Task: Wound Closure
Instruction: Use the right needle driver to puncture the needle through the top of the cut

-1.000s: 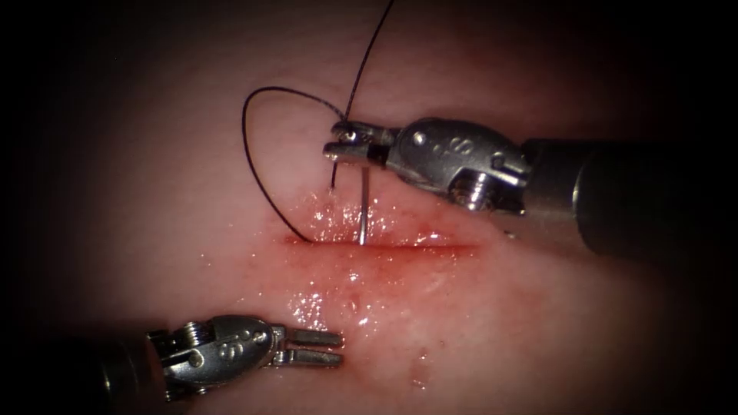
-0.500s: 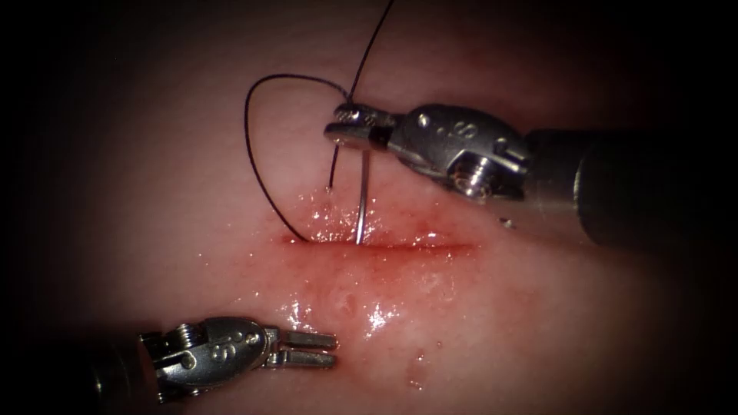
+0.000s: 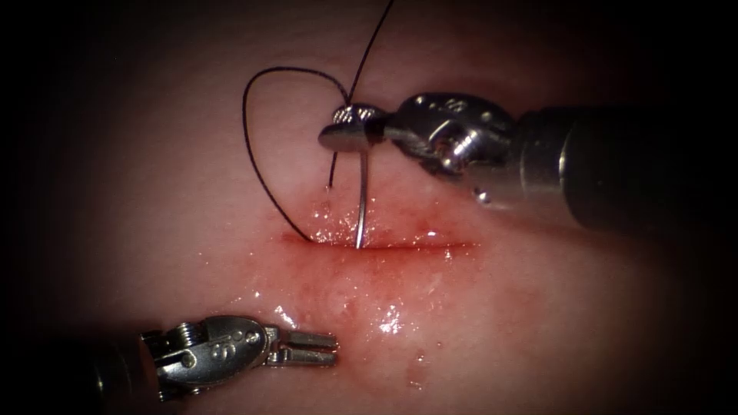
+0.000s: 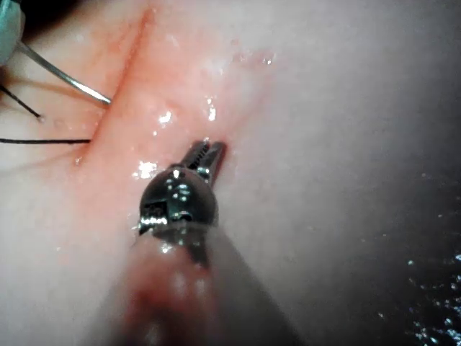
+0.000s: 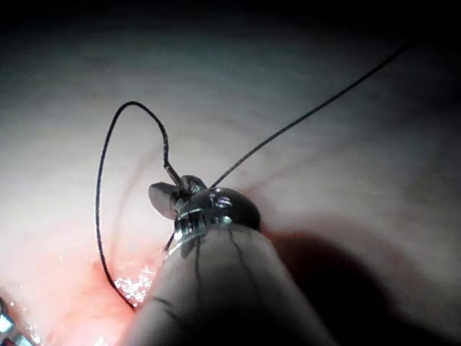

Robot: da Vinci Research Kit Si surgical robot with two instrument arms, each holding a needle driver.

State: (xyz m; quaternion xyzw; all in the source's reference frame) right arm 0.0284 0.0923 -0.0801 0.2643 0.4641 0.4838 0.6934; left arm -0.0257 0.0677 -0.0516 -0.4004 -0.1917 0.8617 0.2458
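Right tool (image 3: 342, 137) clenched on the needle (image 3: 360, 204) near its tail end, tip in the cut (image 3: 384, 246) of the tissue (image 3: 538, 307). Thread (image 3: 257, 165) looping left, entering the cut's left end. Left tool (image 3: 311, 349) below the cut, fingers seemingly slightly parted, grasping nothing.

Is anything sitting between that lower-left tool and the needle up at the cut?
Nothing visible does. The left tool holds nothing; bare, wet tissue lies between it and the needle, which the right tool grips at its upper end, tip at the cut.
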